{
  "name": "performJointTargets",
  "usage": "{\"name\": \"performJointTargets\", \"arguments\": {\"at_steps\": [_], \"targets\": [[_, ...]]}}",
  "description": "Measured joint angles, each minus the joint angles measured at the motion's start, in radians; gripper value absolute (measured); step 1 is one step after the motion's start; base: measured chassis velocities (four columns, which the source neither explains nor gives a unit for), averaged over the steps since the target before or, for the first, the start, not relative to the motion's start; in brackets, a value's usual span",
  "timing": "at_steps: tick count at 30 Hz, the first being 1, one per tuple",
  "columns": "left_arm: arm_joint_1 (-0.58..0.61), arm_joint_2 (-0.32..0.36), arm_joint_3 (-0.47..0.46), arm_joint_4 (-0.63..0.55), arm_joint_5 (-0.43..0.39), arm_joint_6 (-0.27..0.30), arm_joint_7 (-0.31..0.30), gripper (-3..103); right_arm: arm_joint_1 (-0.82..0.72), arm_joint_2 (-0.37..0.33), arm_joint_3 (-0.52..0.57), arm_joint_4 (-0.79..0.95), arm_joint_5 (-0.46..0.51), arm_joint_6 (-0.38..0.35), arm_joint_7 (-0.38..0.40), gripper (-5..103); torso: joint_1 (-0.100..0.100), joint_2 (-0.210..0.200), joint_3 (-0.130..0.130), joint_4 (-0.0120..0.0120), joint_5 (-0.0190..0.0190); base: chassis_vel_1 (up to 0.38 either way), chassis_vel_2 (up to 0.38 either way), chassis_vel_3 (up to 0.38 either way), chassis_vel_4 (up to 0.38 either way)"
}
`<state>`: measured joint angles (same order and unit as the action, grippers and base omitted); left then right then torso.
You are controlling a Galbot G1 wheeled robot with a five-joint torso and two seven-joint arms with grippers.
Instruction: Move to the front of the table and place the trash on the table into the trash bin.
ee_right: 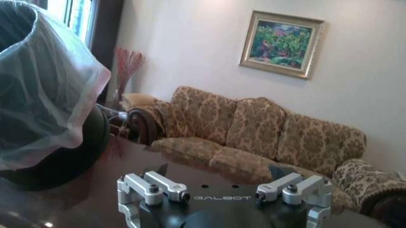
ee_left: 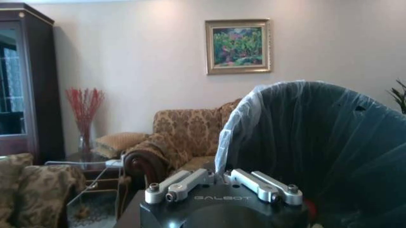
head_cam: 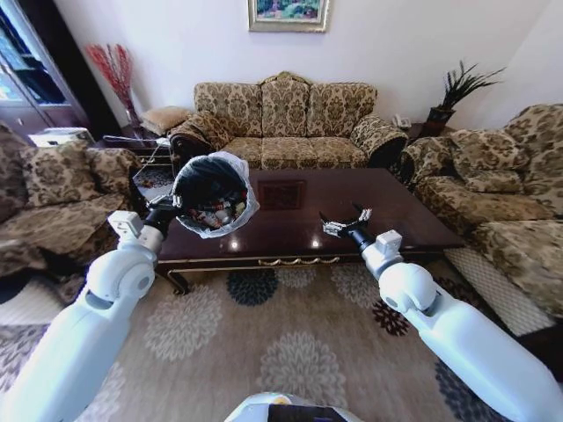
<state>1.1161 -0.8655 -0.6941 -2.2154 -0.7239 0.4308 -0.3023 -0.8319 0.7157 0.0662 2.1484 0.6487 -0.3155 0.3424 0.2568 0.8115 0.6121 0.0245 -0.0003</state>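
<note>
The robot's two white arms reach forward over the patterned rug [head_cam: 264,352] toward the coffee table [head_cam: 290,220]. The left hand [head_cam: 169,209] is clamped on the trash bin [head_cam: 211,193], holding it tilted above the coffee table's left end with its mouth turned toward the robot; red-and-white trash [head_cam: 220,214] lies inside against the lower wall. The right hand [head_cam: 346,221] hovers just above the coffee table's front edge toward the right, fingers spread wide and holding nothing. A floral sofa [head_cam: 286,123] stands behind.
</note>
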Motion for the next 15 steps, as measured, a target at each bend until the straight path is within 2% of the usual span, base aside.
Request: {"name": "performJointTargets", "arguments": {"at_steps": [10, 15], "targets": [[0.019, -0.003, -0.014, -0.012, 0.000, 0.001, 0.003, 2, 0.000, -0.002, -0.003, 0.002, 0.001, -0.001, -0.001, 100, -0.007, -0.017, -0.009, -0.0004, 0.0004, 0.390, -0.342, -0.288, 0.437], [0.019, -0.003, -0.014, -0.012, 0.000, 0.001, 0.003, 2, 0.000, -0.002, -0.003, 0.002, 0.001, -0.001, -0.002, 100, -0.007, -0.017, -0.010, -0.0004, -0.0002, 0.436, -0.253, -0.274, 0.420]]}}
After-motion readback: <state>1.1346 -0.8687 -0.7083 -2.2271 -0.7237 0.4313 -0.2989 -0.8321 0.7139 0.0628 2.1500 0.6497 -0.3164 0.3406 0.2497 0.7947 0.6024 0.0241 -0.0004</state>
